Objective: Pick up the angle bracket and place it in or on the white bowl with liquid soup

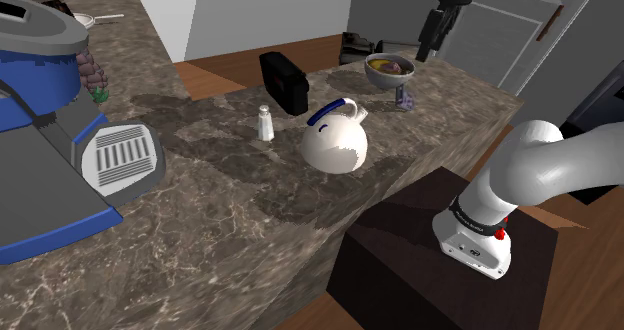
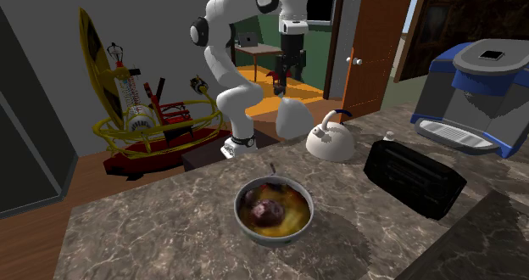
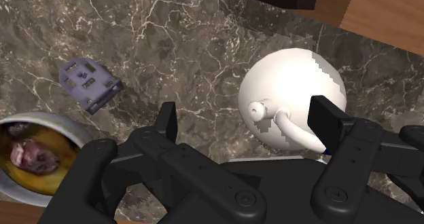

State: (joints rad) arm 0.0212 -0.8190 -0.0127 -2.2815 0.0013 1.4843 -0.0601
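Observation:
The angle bracket (image 3: pixel 90 83) is a small grey-blue piece with holes, lying on the marble counter beside the bowl. It also appears as a small piece (image 1: pixel 404 101) near the counter edge. The bowl (image 1: pixel 390 68) (image 2: pixel 273 209) (image 3: pixel 34 155) is light-rimmed and holds yellow soup with dark lumps. My black gripper (image 1: pixel 428 48) (image 2: pixel 282 83) (image 3: pixel 246 121) hangs high above the counter, open, with nothing between its fingers. Seen from the wrist, it hovers over the kettle, with the bracket off to one side.
A white kettle (image 1: pixel 335 140) (image 2: pixel 331 140) (image 3: pixel 289 97) with a blue handle stands mid-counter. A salt shaker (image 1: pixel 266 123), a black toaster (image 1: pixel 285 81) (image 2: pixel 414 178) and a blue coffee machine (image 1: pixel 40 88) (image 2: pixel 475 92) stand further along. The counter edge (image 1: pixel 330 228) drops to a wooden floor.

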